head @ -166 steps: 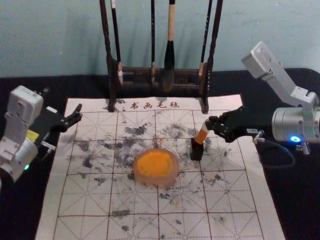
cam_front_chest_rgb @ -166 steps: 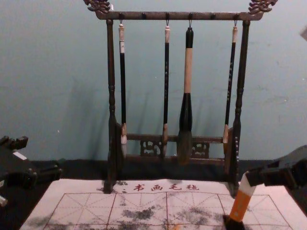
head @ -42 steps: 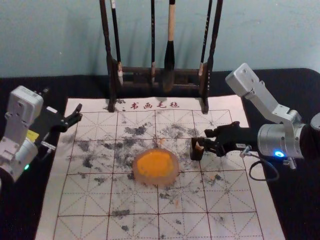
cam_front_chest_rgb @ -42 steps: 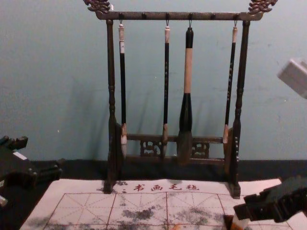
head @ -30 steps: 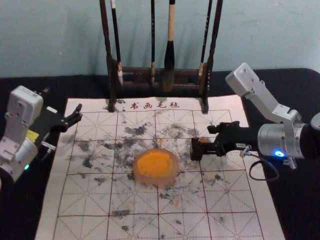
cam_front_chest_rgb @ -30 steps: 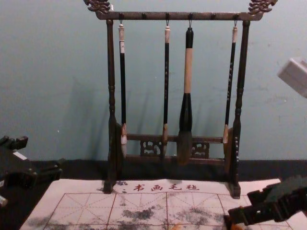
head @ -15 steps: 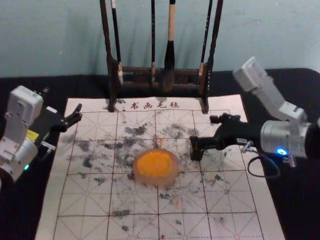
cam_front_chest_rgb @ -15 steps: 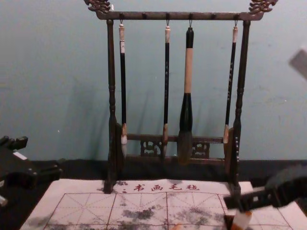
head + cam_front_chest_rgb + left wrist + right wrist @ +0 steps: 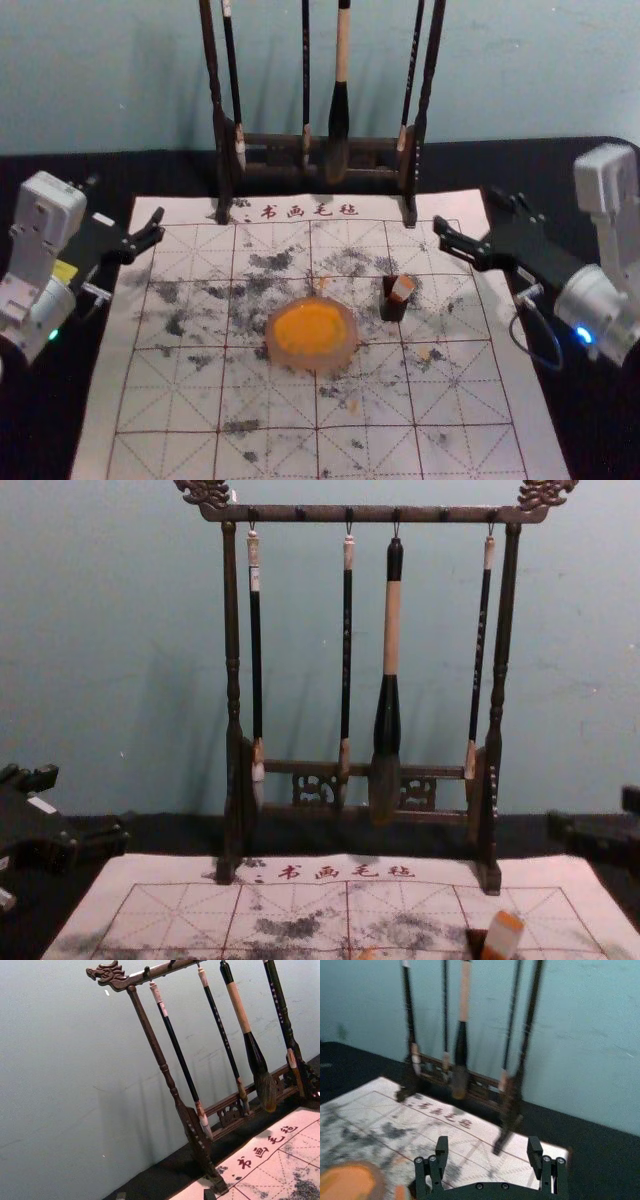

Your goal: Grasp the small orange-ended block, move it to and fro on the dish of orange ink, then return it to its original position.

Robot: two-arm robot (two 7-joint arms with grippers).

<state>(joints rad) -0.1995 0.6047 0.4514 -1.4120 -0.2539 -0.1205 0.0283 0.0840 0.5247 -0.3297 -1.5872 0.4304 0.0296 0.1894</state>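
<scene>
My right gripper (image 9: 467,212) is open above the mat's right edge, behind and to the right of the block and touching nothing; the right wrist view shows the same gripper (image 9: 488,1145) with its fingers wide apart. The small orange-ended block (image 9: 402,289) leans in a dark holder (image 9: 392,306), its orange end up in the chest view, where the block (image 9: 502,936) has a pale side. Left of it lies the round dish (image 9: 312,334) of orange ink. My left gripper (image 9: 126,204) stays parked, open, at the mat's left edge; its tips (image 9: 165,1195) show apart.
A dark wooden rack (image 9: 270,143) with several hanging brushes stands at the back of the ink-stained, grid-lined mat (image 9: 265,400). Bare mat lies in front of the dish, and black cloth (image 9: 560,420) borders the right side.
The right gripper has left the block at the holder and moved right and back, now open. The block is released, leaning in the holder. The left arm has not moved.
</scene>
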